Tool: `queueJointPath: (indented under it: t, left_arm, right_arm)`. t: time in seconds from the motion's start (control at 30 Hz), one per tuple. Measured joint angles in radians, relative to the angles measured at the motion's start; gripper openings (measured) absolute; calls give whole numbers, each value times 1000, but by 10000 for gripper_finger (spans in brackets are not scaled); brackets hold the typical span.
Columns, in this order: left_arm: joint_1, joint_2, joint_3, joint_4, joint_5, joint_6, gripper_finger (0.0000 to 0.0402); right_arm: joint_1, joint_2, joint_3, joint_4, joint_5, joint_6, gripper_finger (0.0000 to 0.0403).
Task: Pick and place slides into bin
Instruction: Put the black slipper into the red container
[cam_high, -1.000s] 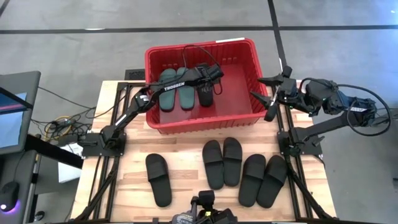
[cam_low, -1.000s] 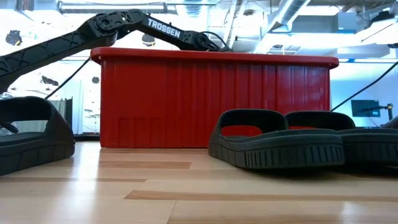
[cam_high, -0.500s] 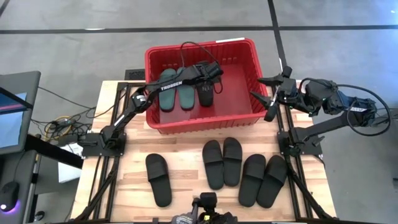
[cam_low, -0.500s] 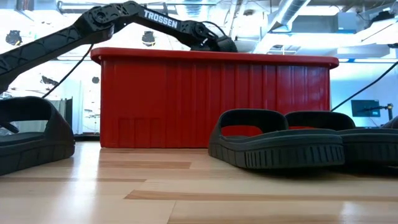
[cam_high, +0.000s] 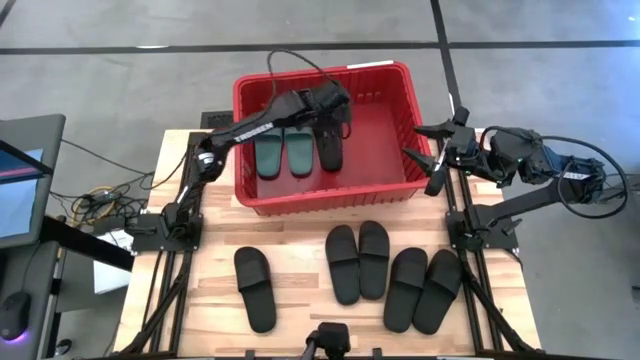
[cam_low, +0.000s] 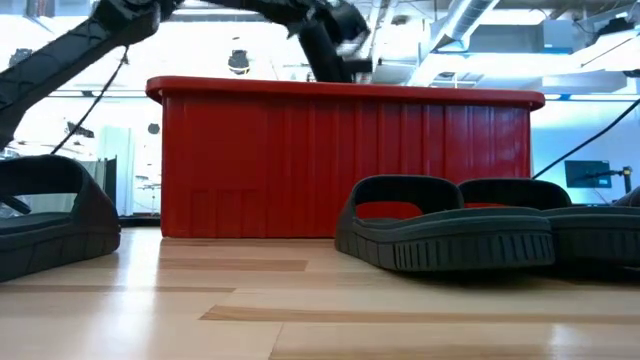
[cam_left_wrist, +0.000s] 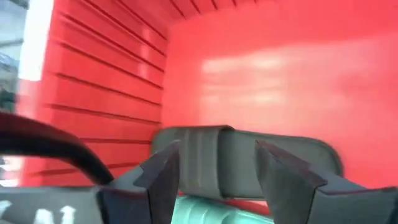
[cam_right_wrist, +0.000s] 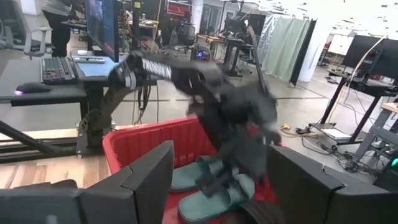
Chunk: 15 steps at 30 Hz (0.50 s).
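Over the large red ribbed plastic bin (cam_high: 325, 140) at twelve o'clock, the left gripper (cam_high: 336, 103) hangs jaws apart, empty, above two green rubbery slides (cam_high: 283, 152) and a black one (cam_high: 330, 148) inside. Five black slides (cam_high: 359, 259) lie on the wooden table (cam_high: 300, 300) at six. The right gripper (cam_high: 432, 150), splayed and empty, waits at three.

Our big bright room — grey floor, wooden table.
We see a grey floor (cam_high: 120, 90) with dark lines, a light wooden table (cam_high: 290, 300), a desk (cam_right_wrist: 43, 93) with a keyboard (cam_right_wrist: 59, 67), and green curtains (cam_right_wrist: 280, 46) — pipes (cam_low: 460, 25) overhead.
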Motion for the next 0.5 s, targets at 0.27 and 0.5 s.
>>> queueJointPath:
  t: [0.27,0.5]
  left_arm:
    - [-46,-213,0,-53,-4,-20,190]
    - [-113,-407,0,-232,37,-172,190]
  right_arm:
    - [0,0,0,-2,-1,-9,240]
    - [-9,8,0,-9,-110,-9,240]
